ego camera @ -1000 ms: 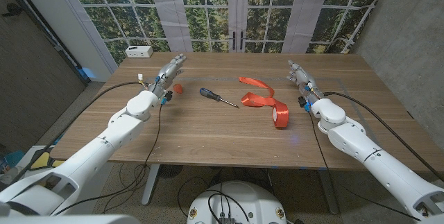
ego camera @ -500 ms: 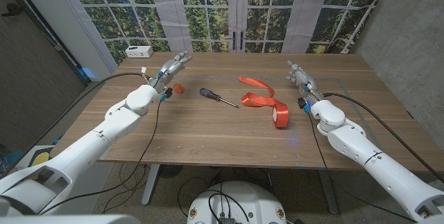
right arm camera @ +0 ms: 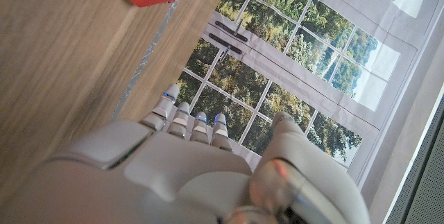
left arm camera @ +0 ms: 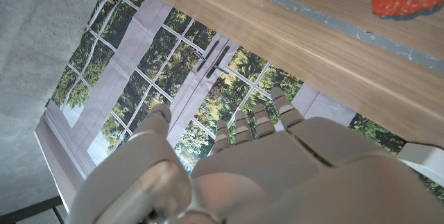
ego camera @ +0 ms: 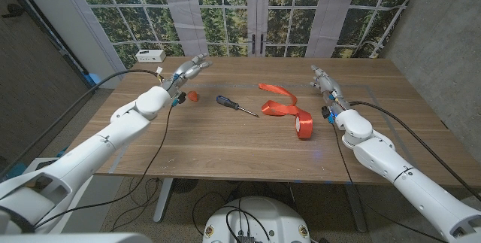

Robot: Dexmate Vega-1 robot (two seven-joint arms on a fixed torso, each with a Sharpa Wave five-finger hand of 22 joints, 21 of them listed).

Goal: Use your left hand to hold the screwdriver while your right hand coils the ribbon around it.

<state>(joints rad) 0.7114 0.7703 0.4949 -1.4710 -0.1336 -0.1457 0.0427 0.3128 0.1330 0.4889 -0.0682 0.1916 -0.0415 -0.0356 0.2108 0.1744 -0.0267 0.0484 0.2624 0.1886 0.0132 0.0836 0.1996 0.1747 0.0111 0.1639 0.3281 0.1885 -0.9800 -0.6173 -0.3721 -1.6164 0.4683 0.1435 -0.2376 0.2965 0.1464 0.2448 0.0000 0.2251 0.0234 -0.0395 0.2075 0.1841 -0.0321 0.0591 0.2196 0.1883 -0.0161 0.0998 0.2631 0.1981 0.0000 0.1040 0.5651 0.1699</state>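
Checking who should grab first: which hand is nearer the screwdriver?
Left. The left hand is up beside the screwdriver handle's side; the right hand waits beyond the orange ribbon.

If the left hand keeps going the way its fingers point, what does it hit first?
Likely nothing on the table: the left hand points toward the table's far edge and the window backdrop beyond. The screwdriver lies off that line.
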